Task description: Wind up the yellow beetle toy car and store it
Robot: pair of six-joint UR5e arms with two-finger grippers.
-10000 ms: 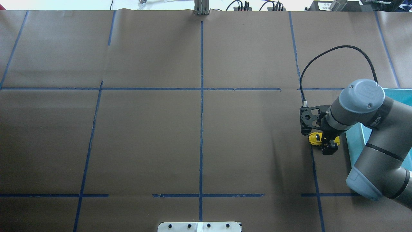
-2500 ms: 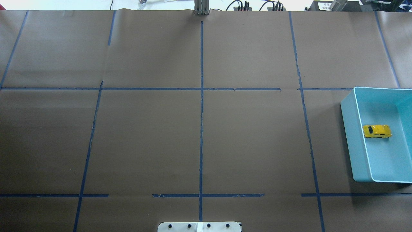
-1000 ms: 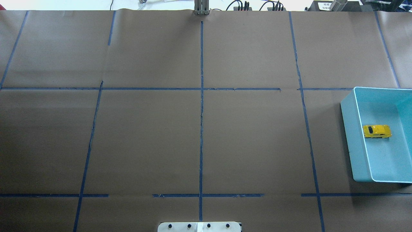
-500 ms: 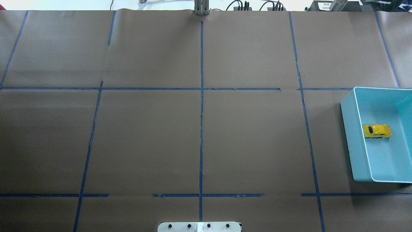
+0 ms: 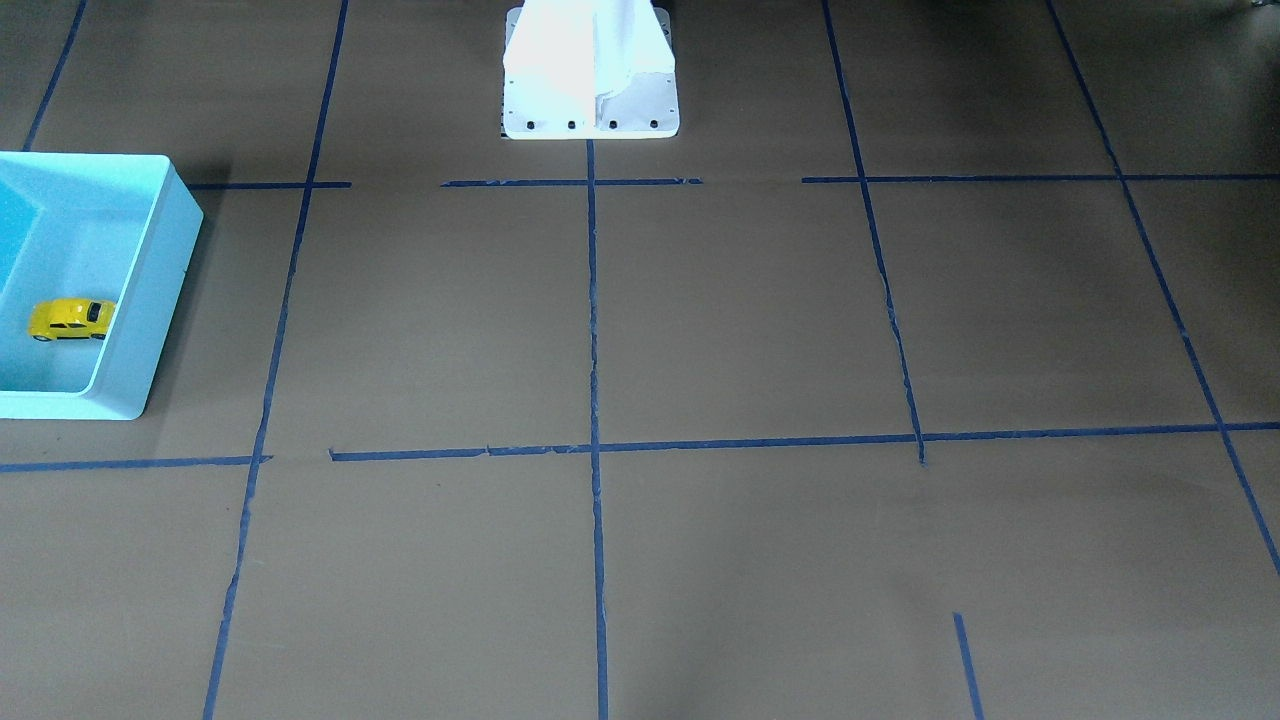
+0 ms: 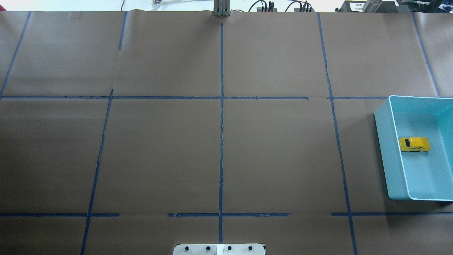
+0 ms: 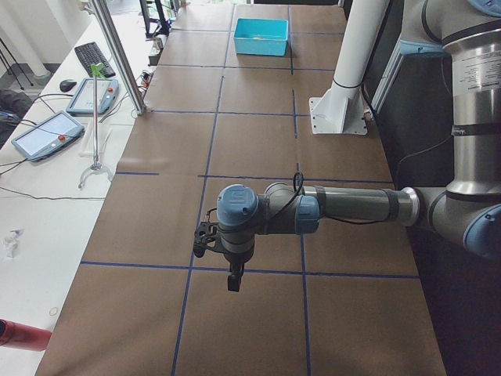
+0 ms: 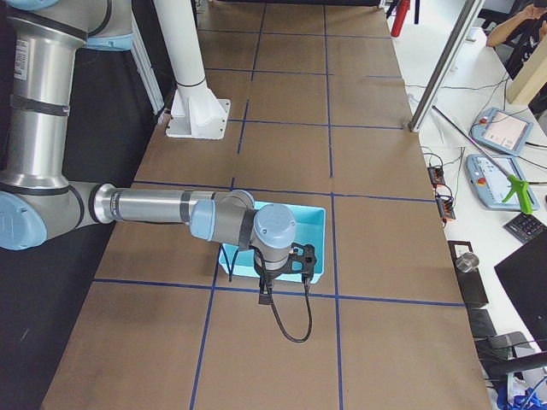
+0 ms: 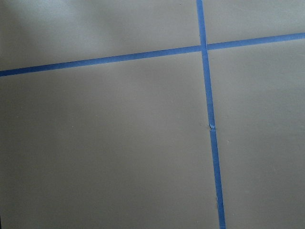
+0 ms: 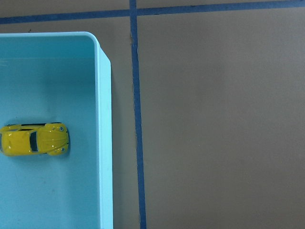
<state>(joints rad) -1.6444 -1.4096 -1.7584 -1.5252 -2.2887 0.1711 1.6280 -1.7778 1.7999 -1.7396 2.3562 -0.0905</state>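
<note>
— Yellow beetle toy car: where do you have it?
— I see it upright inside the turquoise bin, near one side wall.
— Jaws?
— Left gripper and right gripper show only from the side views; I cannot tell how either stands.

The near right arm stretches over the taped brown table, its gripper pointing down before the turquoise bin.

Overhead and front cameras oppose, sharing bin
</note>
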